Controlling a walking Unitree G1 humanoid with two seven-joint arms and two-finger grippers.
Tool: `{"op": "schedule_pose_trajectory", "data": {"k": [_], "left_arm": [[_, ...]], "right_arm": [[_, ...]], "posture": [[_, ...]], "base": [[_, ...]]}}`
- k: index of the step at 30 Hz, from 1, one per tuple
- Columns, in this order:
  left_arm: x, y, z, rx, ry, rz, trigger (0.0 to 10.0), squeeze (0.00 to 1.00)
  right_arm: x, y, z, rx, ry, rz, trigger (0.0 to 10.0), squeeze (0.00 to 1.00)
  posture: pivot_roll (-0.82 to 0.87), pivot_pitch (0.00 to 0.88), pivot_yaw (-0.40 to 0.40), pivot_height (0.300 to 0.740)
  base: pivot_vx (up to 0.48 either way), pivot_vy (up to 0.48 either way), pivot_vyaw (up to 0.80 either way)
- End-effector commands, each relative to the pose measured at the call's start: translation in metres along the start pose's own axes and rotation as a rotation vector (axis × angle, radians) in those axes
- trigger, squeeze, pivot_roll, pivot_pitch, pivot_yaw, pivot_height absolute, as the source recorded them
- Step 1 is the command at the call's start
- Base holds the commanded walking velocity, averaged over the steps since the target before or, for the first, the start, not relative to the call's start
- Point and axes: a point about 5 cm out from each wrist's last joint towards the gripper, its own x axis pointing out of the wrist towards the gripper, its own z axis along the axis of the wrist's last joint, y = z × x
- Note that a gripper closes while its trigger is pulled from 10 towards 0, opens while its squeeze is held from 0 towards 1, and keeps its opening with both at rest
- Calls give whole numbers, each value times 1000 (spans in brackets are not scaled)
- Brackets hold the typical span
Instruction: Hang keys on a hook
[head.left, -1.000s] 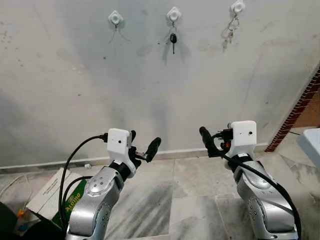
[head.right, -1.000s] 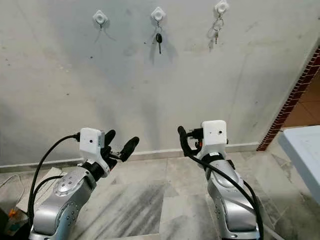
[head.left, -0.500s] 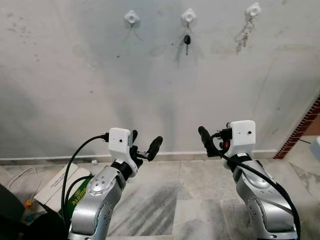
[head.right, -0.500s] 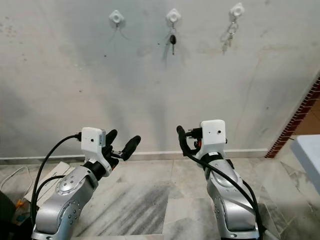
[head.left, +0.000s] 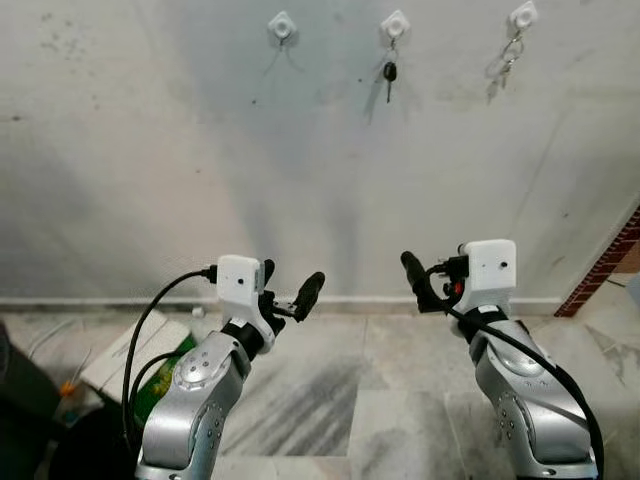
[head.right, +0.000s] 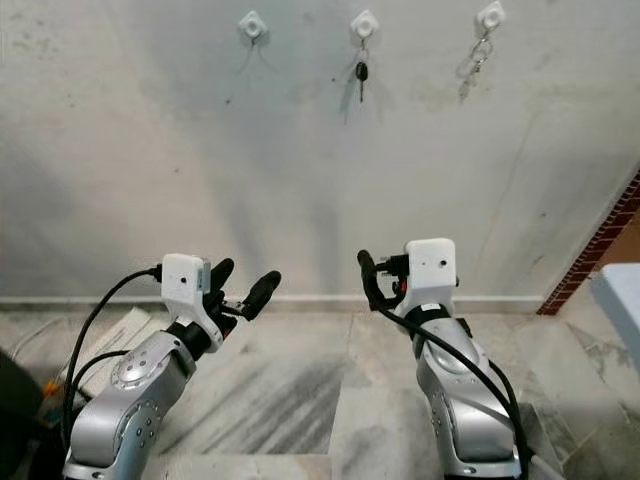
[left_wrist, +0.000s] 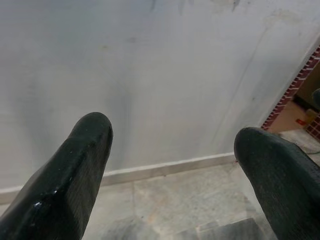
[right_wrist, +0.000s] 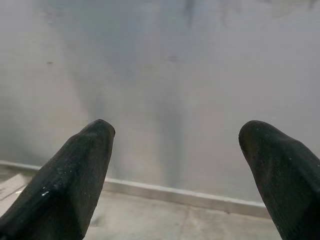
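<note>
Three white hooks sit high on the wall. The left hook (head.left: 281, 22) is bare. From the middle hook (head.left: 395, 24) hangs a black key (head.left: 388, 72), and the right hook (head.left: 522, 15) carries a silver key ring (head.left: 511, 52). My left gripper (head.left: 290, 284) and right gripper (head.left: 421, 282) are raised at chest height, far below the hooks. Both stand open with nothing between the fingers, as the left wrist view (left_wrist: 175, 130) and right wrist view (right_wrist: 180, 127) show against the plain wall.
A cardboard box with green print (head.left: 150, 362) lies on the marble floor at the lower left, beside a dark object (head.left: 30, 400). A brick wall edge (head.left: 605, 262) rises at the right. A white surface (head.right: 622, 300) juts in at the far right.
The camera has swung to the left, so the hooks and brick edge sit further right in the picture. Both arms keep the same pose, fingers still open.
</note>
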Motion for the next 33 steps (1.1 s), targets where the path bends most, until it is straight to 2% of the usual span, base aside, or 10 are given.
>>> {"op": "schedule_pose_trajectory", "data": {"k": [1,18,30,33], "left_arm": [[-1,1,0,6,8,4,10000,0],[-1,1,0,9,13,1,10000,0],[-1,6,-1,21,10,39,10000,0],[2,5,0,15,11,34,10000,0]], "right_arm": [[0,1,4,-3,-18,0,10000,0],[0,1,3,0,-18,-5,10000,0],[0,-1,5,-8,-12,-14,10000,0],[2,0,4,-4,-9,-14,10000,0]], "posture": [[-92,0,92,740],[-93,0,96,740],[-97,0,92,740],[-97,0,93,740]], "base": [[-315,0,0],[-283,0,0],[0,0,0],[0,0,-688]]}}
